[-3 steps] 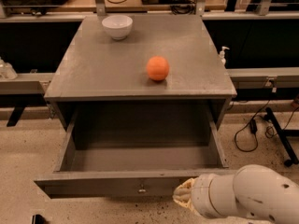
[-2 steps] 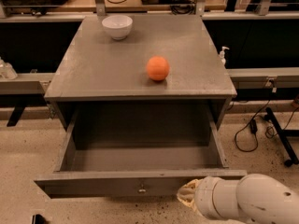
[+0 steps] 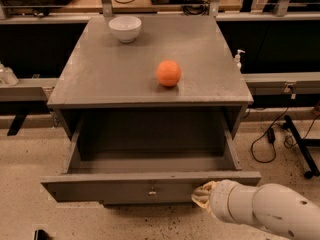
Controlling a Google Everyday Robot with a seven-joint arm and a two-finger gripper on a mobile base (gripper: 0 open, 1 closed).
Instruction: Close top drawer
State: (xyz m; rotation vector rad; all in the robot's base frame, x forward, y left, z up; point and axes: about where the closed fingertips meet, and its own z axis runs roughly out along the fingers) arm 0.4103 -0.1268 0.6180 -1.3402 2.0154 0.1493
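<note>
Top drawer [image 3: 150,159]: pulled mostly out toward the near side.
Gripper [image 3: 202,196]: against the front panel [image 3: 100,190], right of the knob [image 3: 152,192], apparently touching, set to push it inward; claw state cannot be told.
Cabinet top [image 3: 110,74]: orange ball [image 3: 169,73], white bowl [image 3: 125,28].

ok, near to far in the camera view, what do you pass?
gripper, at the right part of the drawer front → top drawer, pulled open → orange → bowl
</note>
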